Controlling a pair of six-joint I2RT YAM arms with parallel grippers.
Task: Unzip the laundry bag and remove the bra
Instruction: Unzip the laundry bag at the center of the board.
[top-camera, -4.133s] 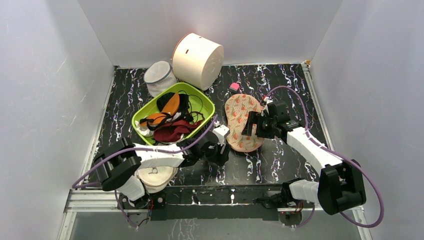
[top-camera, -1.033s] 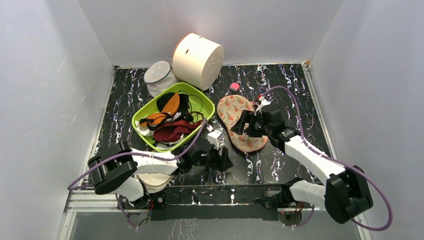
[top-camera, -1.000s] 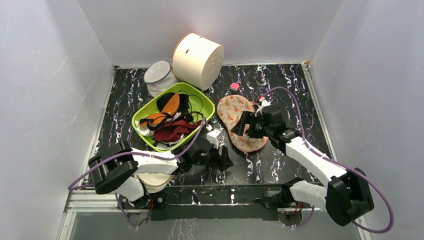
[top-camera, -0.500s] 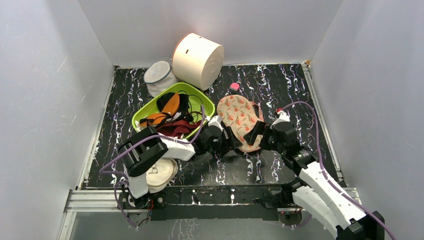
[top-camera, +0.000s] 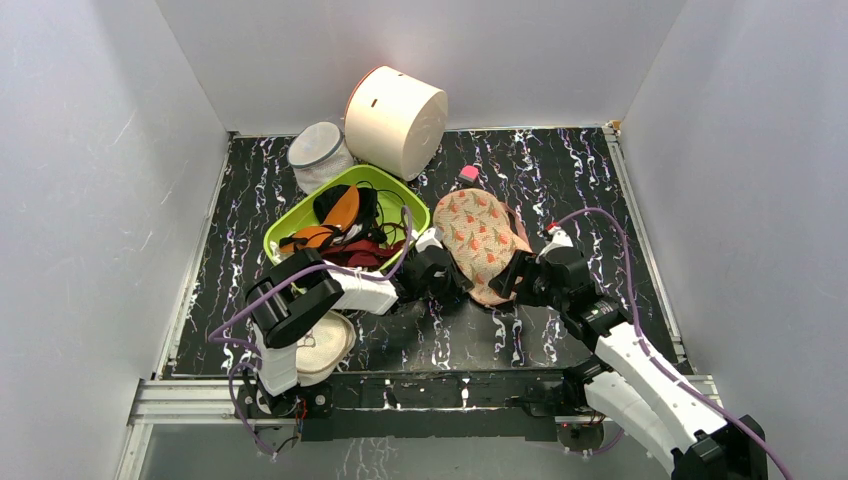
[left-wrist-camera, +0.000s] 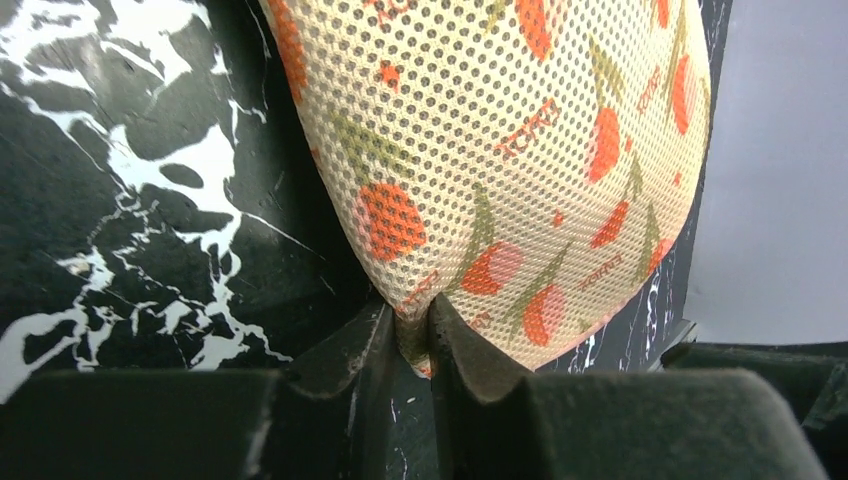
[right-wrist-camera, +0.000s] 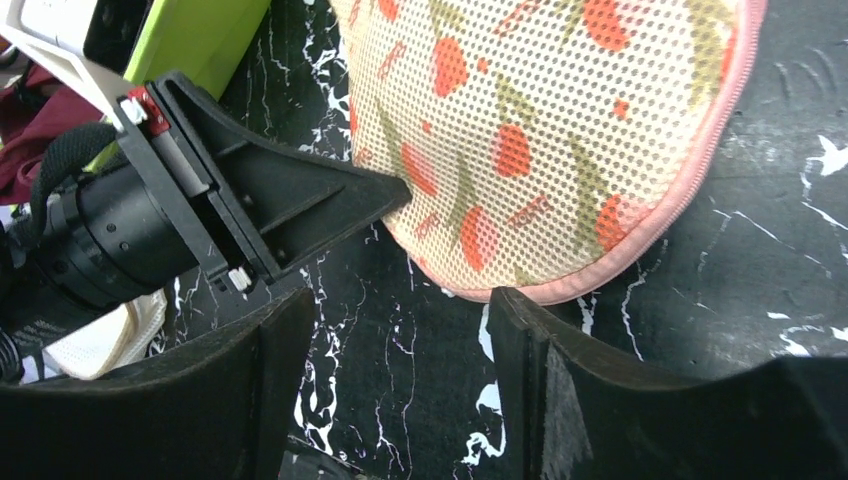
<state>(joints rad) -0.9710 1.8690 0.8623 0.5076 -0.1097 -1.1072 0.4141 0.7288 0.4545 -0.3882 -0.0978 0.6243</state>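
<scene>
Bag on table, left edge pinched.
Just right of the green bin, the left fingers are closed on the bag's near edge, nipping a fold of printed mesh. The bag lies mid-table between the two arms. The right fingers stand spread apart, gripping nothing, just short of the pink zipper rim. Whether the zip is open cannot be told.

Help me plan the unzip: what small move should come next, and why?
Probably ease the open right hand forward onto the pink zipper rim of the peach printed mesh laundry bag. The left hand pinches the bag's near edge, and no zipper pull shows.
</scene>
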